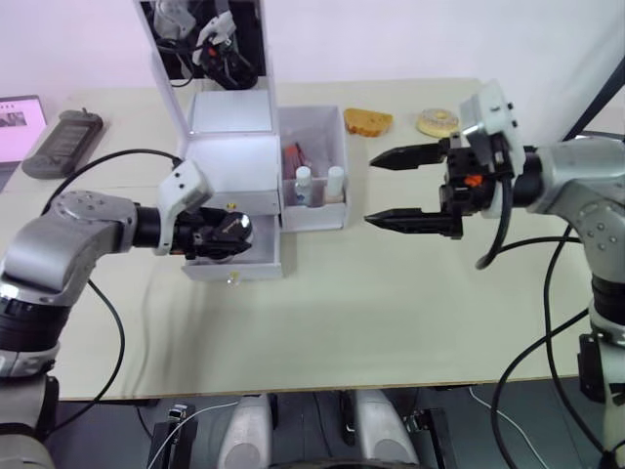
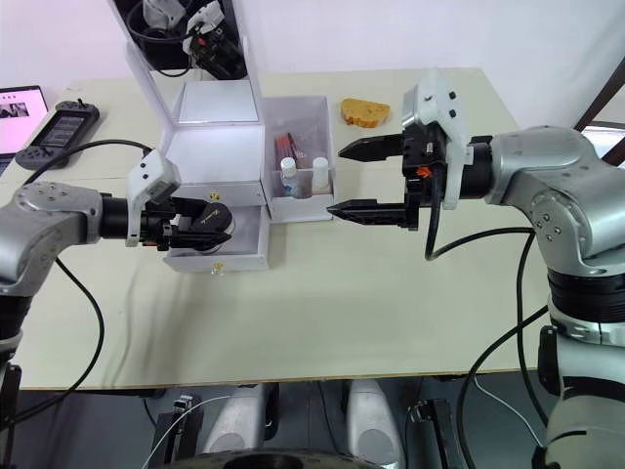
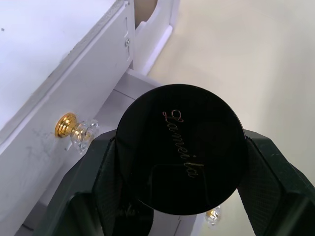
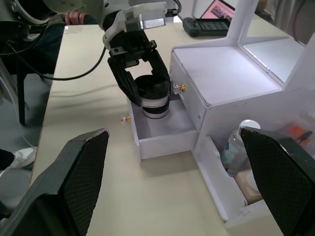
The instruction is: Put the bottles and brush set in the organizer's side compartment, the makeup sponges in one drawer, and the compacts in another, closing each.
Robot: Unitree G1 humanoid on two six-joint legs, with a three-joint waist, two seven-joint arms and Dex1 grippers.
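Left claw (image 1: 220, 234) clamped on a round black compact (image 3: 182, 147) held over the open lower drawer (image 4: 162, 135) of the white organizer (image 1: 234, 156); right claw (image 1: 391, 188), fingers wide apart, hovering beside the side compartment (image 1: 312, 210) holding two white-capped bottles (image 1: 304, 184).

Left tool (image 1: 227, 234) grips a black compact (image 1: 234, 230) over the open drawer (image 1: 256, 262).

You see a dark remote (image 1: 62, 143) near the counter's (image 1: 391, 313) far left edge, with a tablet (image 1: 18, 125) just beside it.
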